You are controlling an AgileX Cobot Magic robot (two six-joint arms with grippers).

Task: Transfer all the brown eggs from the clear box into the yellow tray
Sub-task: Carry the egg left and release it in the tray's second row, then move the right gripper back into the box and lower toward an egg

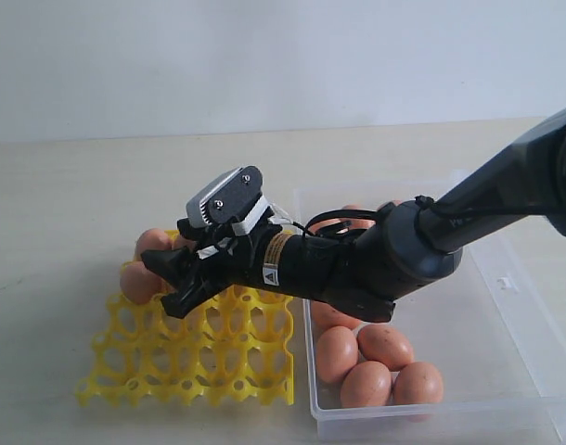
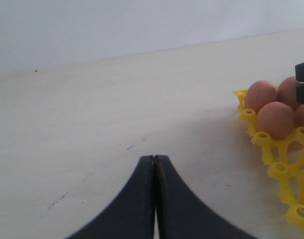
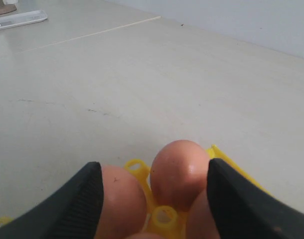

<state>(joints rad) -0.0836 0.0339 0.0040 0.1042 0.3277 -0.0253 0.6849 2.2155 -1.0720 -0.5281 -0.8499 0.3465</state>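
Observation:
The yellow tray lies at the front left, with brown eggs in the cups of its far left corner. My right gripper reaches across over that corner. It stands open, and seated eggs show in the gap between its fingers. The clear box on the right holds several more eggs, some of them hidden behind the arm. My left gripper is shut and empty, well above bare table. From there the tray's corner and its eggs lie off to one side.
The right arm stretches over the clear box and the tray's far edge. Pale tabletop surrounds both containers. In the right wrist view a flat whitish object lies far off on the table.

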